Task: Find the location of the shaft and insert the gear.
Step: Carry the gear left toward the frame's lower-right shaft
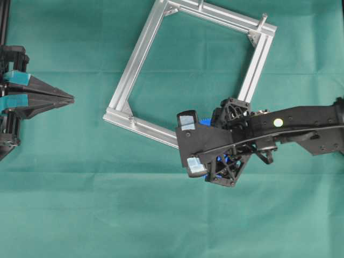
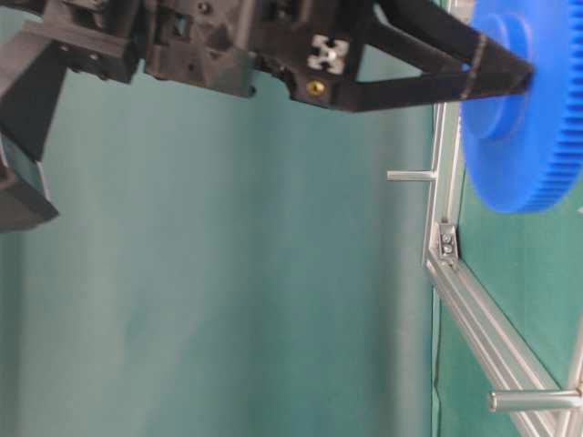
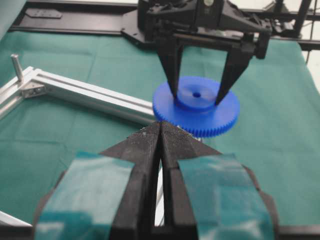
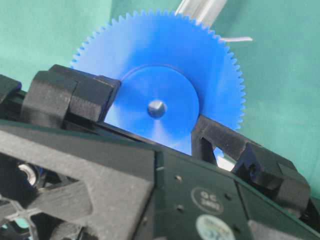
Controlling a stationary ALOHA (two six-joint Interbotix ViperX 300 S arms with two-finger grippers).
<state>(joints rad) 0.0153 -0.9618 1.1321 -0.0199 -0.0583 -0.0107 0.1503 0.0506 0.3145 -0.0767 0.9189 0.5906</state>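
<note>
- Your counter (image 1: 80, 204) is covered edge to edge with a green cloth that shows soft folds; nothing of the room beyond it is visible except dark rails and posts and a pale background behind the right arm in the left wrist view.
- A square aluminium frame (image 1: 134, 59) lies flat on the cloth, turned so its corners point diagonally in the overhead view. Silvery pins stand up from it, one at the far right corner (image 1: 264, 18).
- You cannot tell from these views which pin is the shaft; no wire curls are clear at any foot.
- Your right gripper (image 3: 197, 92) reaches in from the right and hangs over the frame's near-right side, pointing down. Its jaws are spread and clamped on the raised hub of the gear, one finger on each side.
- The gear (image 3: 196, 105) is held flat, face parallel to the cloth, its centre hole and axis pointing straight up and down. It sits just above the frame rail, clear of the cloth.
- Through the centre hole, the right wrist view shows something pale; what it is you cannot tell.
- Your left gripper (image 1: 70, 99) is parked at the left edge, well apart from the frame, pointing toward it, jaws pressed together on nothing.
</note>
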